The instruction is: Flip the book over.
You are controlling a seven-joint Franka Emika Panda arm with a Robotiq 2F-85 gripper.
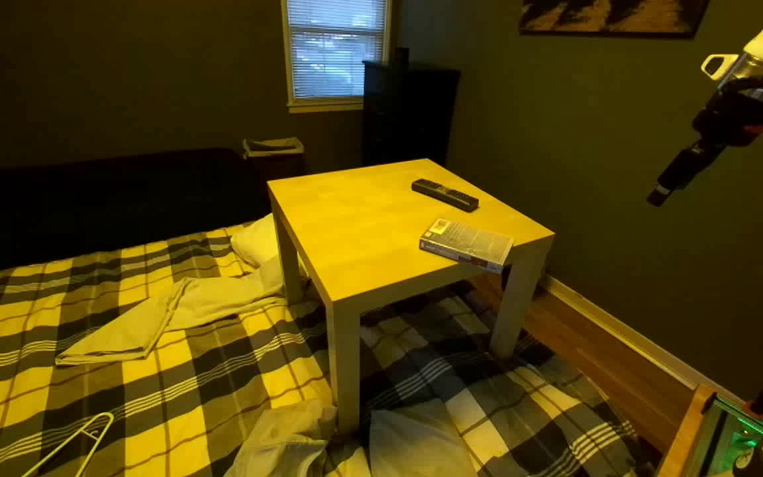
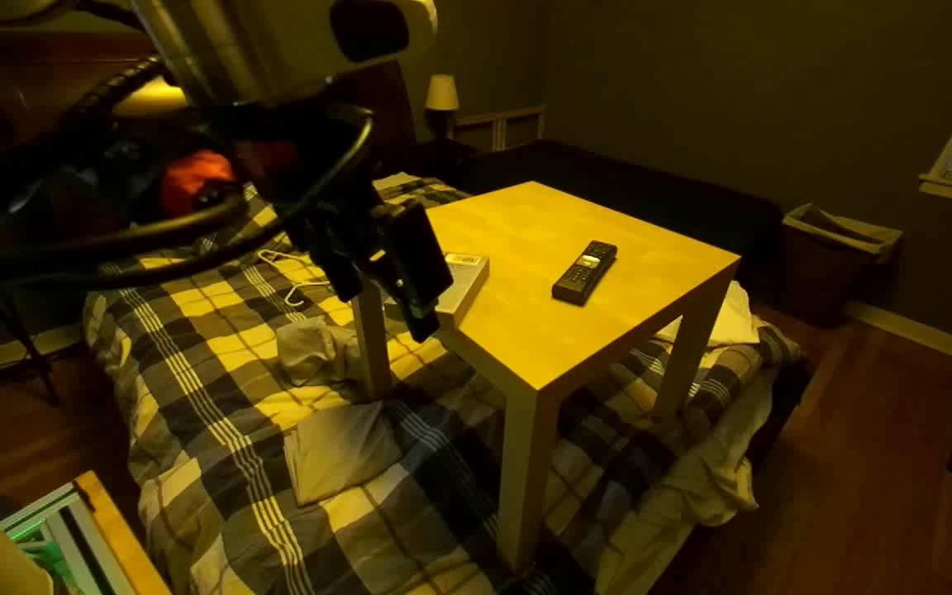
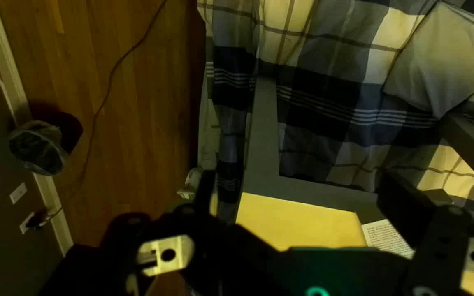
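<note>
standing on a big checked bed (image 1: 189,371), a table (image 1: 355,232) holds two things

the gripper (image 3: 298,176) is in the air, its two fingers wide apart, holding nothing. the book (image 1: 466,242) lies flat on the table, and part of it pokes past the edge. the black remote (image 1: 445,195) lies near it.

Your book (image 1: 466,242) lies flat, pale printed side up, jutting partly off the surface (image 1: 368,222), below your claw (image 3: 300,185).

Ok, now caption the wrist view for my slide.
Wrist view: open end effector, the book partly hidden at the edge of the table, some of its print showing, plaid bedding below.
</note>
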